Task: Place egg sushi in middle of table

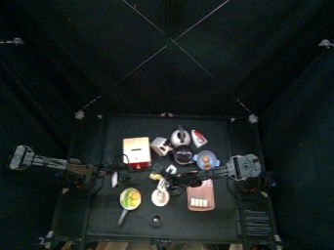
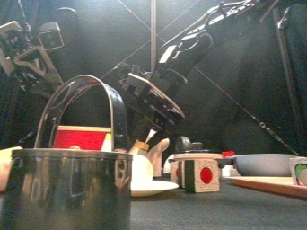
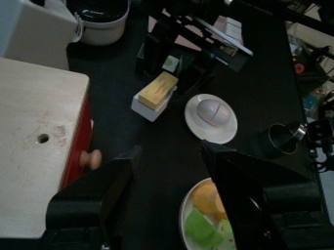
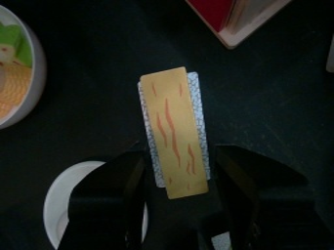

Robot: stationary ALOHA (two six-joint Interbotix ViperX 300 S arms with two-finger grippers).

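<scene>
The egg sushi (image 4: 174, 127), a yellow egg slab on white rice, sits between the jaws of my right gripper (image 4: 181, 164), which is shut on its near end. In the front view the right gripper (image 2: 150, 133) holds the sushi (image 2: 142, 146) a little above the black table (image 1: 111, 127), near its middle. The left wrist view shows the sushi (image 3: 156, 93) beside a small white plate (image 3: 212, 115). My left gripper (image 3: 183, 210) is open and empty at the table's left side.
A red box with a pale top (image 1: 136, 148) stands left of centre. A plate of yellow and green food (image 1: 129, 199) and a brownish tray (image 1: 201, 196) lie near the front. A metal pot (image 2: 66, 184) stands at the front edge, a cube (image 2: 200, 172) and a bowl (image 2: 261, 163) further back.
</scene>
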